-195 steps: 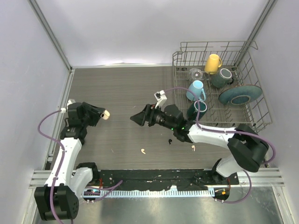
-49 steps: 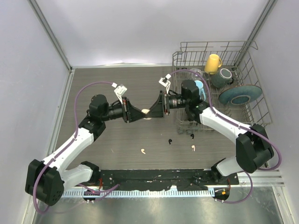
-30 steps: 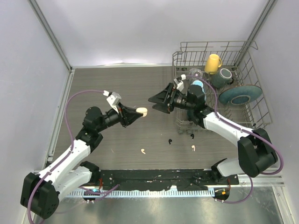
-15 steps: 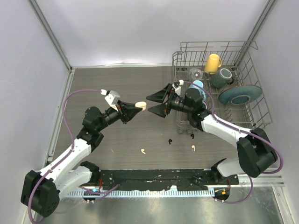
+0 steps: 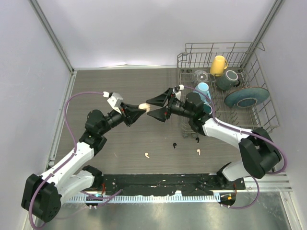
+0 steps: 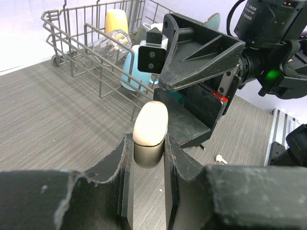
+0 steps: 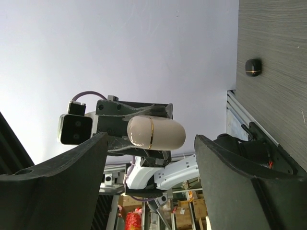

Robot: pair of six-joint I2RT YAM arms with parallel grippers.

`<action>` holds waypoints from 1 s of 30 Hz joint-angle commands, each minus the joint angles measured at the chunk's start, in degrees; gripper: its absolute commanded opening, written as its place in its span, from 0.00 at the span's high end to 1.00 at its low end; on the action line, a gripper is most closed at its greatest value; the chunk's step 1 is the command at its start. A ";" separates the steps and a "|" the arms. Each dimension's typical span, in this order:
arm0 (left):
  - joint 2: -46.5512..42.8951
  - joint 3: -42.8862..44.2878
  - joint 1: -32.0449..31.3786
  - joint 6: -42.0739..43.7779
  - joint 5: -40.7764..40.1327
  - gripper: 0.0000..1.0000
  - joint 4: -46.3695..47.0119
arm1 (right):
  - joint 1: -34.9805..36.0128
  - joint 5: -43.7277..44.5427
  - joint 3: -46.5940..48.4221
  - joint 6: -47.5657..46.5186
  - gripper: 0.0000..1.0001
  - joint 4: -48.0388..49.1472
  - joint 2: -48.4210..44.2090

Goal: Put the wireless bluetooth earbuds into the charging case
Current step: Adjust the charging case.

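My left gripper is shut on a cream-white, pill-shaped charging case with a thin gold seam, held closed above the table's middle. In the left wrist view the case stands up between my fingers. My right gripper is open and points at the case's free end, very close but apart from it. In the right wrist view the case lies crosswise between my spread fingers. Two white earbuds and two black earbuds lie on the table.
A wire dish rack at the back right holds a yellow mug, a light blue mug, a dark teal mug, a glass and a teal plate. A small black rounded object lies on the table.
My left arm has brought the case up to the middle. My right gripper has risen a little, and now its spread jaws are right at the case's end.
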 commanded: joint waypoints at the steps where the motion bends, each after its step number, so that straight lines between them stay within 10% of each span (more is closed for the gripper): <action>1: -0.17 0.24 -0.39 0.44 -0.19 1.00 4.44 | 0.33 1.06 0.26 1.95 0.25 5.08 0.97; 20: 0.45 -0.11 -0.57 0.09 -0.98 1.00 5.49 | 2.00 1.33 -0.80 5.73 0.44 12.21 3.78; 30: -0.16 -0.82 -0.65 -0.09 -0.28 0.89 5.22 | 2.00 0.89 -1.76 7.40 0.83 17.65 5.19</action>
